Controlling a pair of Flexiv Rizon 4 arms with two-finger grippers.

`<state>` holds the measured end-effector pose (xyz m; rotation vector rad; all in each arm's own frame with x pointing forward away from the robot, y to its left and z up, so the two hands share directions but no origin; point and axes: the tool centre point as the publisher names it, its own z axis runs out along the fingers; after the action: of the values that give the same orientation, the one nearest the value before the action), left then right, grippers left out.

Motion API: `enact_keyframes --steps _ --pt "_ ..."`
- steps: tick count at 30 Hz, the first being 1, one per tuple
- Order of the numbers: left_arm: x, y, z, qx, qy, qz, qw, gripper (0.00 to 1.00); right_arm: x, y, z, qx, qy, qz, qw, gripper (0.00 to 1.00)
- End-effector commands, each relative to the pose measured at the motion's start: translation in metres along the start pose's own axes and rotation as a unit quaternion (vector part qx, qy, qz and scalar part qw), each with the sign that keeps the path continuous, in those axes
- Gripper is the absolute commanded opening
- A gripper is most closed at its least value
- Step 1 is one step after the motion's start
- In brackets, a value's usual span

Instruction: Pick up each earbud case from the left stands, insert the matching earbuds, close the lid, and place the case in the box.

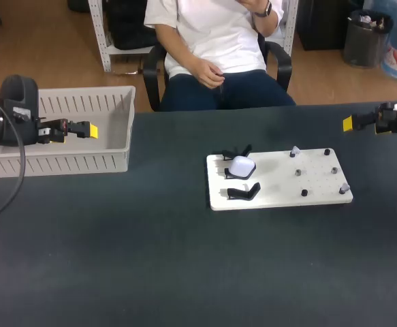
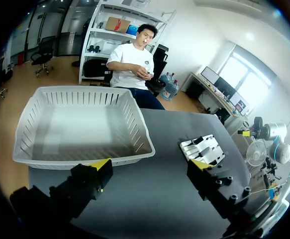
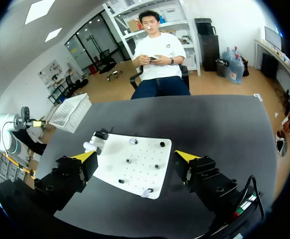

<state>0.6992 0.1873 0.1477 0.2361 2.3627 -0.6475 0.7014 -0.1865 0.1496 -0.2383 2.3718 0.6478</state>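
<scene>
White, rounded earbud case (image 1: 242, 165) rests on the middle black stand (image 1: 230, 174).

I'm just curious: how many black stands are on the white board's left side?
3, in a row: the far stand and near stand empty, the middle stand holding a white case.

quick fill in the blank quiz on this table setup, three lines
The earbud case rests on the ___ of three black stands.
The box is completely ___.
The left gripper and the right gripper both stand ___.
Missing words: middle; empty; open.
</scene>
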Motion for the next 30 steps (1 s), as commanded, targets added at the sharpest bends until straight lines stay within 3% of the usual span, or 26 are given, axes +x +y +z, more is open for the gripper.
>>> enact_keyframes --steps 1,25,30 --pt "-0.0021 -0.0025 0.0 -0.006 0.005 -0.001 1.0 1.0 0.0002 0.0002 0.0 0.0 0.0 0.0 1.0 1.0" --pt "-0.0021 -0.0025 0.0 -0.006 0.005 -0.001 1.0 1.0 0.0002 0.0002 0.0 0.0 0.0 0.0 1.0 1.0" --pt "-0.0028 -0.0117 0.0037 0.059 -0.041 0.078 0.994 1.0 0.0002 0.0002 0.0 0.0 0.0 0.0 1.0 1.0"
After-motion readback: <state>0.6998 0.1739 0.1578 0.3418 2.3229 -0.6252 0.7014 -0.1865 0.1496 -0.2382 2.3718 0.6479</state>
